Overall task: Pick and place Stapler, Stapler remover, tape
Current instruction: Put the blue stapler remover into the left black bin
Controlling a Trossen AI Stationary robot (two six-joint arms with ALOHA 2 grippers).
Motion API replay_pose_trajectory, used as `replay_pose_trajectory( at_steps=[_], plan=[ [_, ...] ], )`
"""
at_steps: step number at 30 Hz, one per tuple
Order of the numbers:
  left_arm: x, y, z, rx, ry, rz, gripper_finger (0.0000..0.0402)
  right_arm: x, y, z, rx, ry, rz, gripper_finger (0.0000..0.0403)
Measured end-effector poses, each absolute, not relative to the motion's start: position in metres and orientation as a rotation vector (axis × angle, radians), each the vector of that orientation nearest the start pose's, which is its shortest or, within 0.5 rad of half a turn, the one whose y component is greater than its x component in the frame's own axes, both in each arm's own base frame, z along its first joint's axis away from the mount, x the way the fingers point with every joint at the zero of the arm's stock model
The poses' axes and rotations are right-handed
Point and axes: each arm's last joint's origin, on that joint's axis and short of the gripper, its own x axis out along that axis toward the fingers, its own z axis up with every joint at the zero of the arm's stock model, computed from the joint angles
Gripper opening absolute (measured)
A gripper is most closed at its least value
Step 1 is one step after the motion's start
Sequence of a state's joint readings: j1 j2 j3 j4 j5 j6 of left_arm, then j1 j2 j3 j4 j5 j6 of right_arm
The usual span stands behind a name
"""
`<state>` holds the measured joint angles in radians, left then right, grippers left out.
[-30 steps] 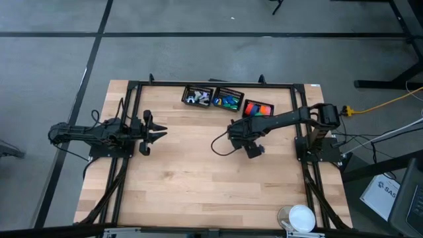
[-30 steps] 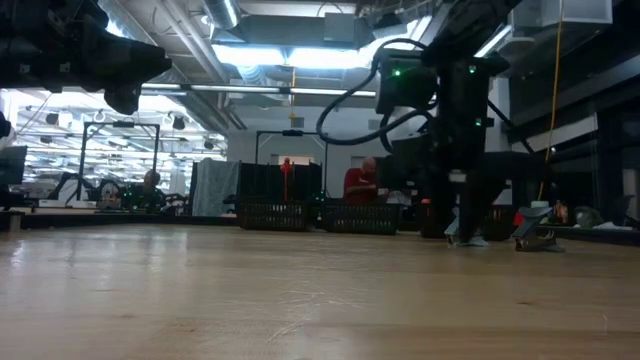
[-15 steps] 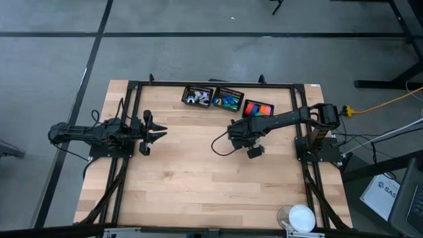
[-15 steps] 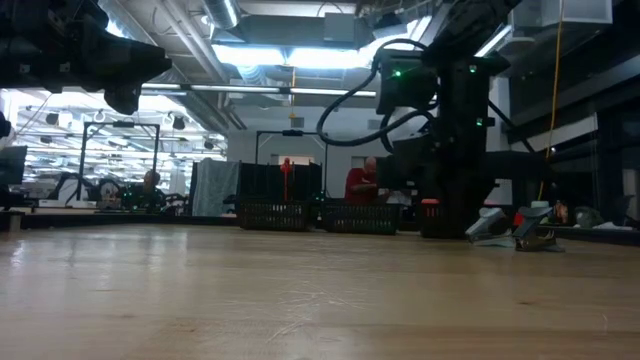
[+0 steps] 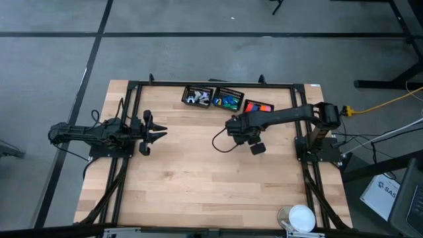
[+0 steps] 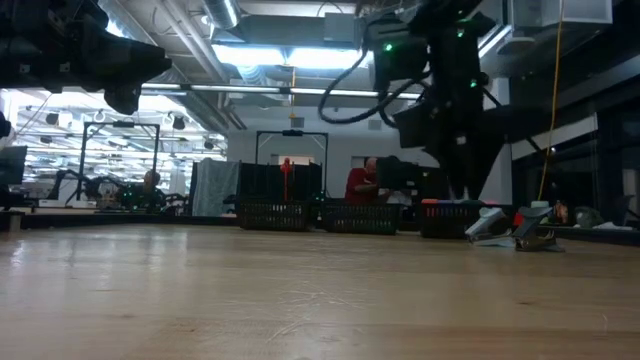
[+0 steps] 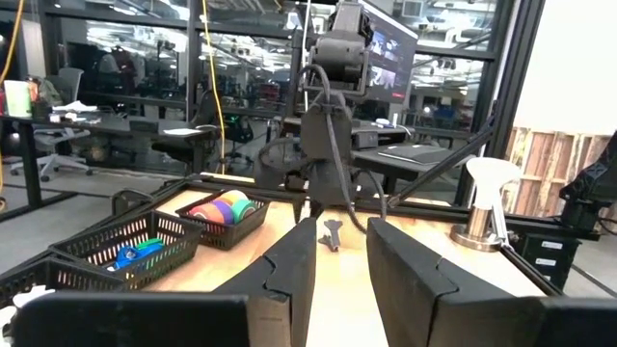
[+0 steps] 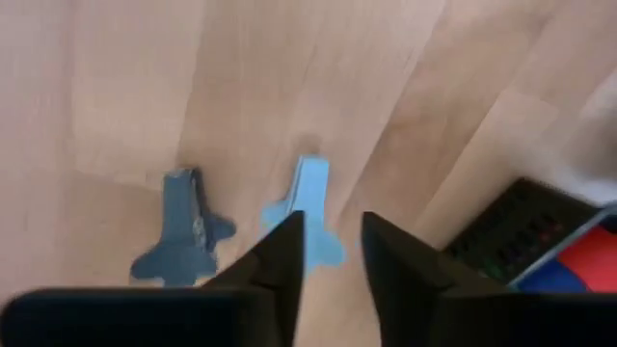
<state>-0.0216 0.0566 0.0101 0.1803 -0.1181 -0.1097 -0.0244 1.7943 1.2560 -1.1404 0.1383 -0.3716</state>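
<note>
Our right hand [image 8: 333, 226] hung over the table [image 5: 198, 178] with its fingers a bit apart, gripping nothing. Right under the fingertips lay a light-blue staple remover [image 8: 307, 207], with a darker blue remover [image 8: 183, 226] just beside it. Further out, the tape [image 5: 228, 101] sat in the right basket [image 5: 228, 91]. The left hand [image 7: 339, 241] waited well apart, its fingers parted too.

At the table's [image 5: 198, 192] far edge you have three baskets [image 5: 227, 99] in a row. Two staple removers [image 8: 183, 231] lie side by side just before the right basket [image 5: 258, 106].
</note>
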Motion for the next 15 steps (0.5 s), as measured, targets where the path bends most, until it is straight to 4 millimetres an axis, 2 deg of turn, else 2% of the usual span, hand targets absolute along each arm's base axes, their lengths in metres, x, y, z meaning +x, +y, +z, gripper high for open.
replay_pose_trajectory(
  at_steps=[4, 7, 10, 15],
  plan=[
    [0.1, 0.001, 0.18, -0.119, -0.139, 0.089, 0.0091, 0.316, -0.012, 0.179, -0.33, 1.72, 0.149, 0.0173],
    [0.1, 0.001, 0.18, -0.119, -0.139, 0.089, 0.0091, 0.329, -0.012, 0.172, -0.298, 1.756, 0.119, 0.0205],
    [0.1, 0.001, 0.18, -0.119, -0.14, 0.089, 0.0091, 0.341, -0.013, 0.17, -0.292, 1.798, 0.123, 0.0219],
    [0.1, 0.001, 0.18, -0.119, -0.14, 0.089, 0.0091, 0.348, -0.015, 0.165, -0.285, 1.891, 0.138, 0.0222]
  ],
)
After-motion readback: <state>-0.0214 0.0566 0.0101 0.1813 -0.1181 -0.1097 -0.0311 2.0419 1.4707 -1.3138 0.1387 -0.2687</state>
